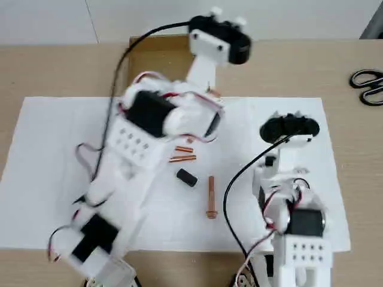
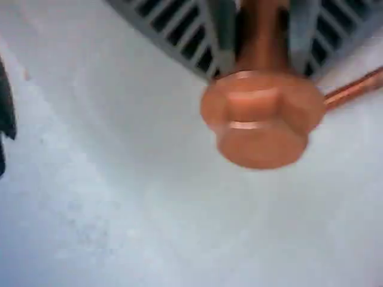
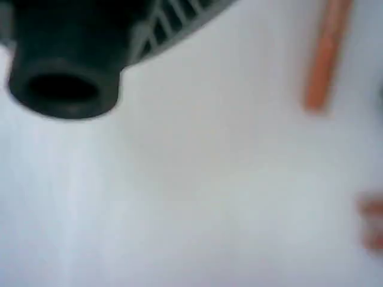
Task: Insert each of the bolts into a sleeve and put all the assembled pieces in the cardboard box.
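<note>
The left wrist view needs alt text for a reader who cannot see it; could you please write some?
A copper-coloured bolt, held by its shaft in the left gripper, points its flanged head toward the camera above white paper. A thin copper-coloured rod shows on the paper beside it.

No legible text or markings

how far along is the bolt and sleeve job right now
Nothing looks finished: the visible part of the cardboard box holds no assembled piece. In hand: the left gripper grips a bolt, the right gripper a black sleeve, not yet joined. Left: a long bolt, two shorter copper pieces and a second sleeve lie loose on the paper.
</note>
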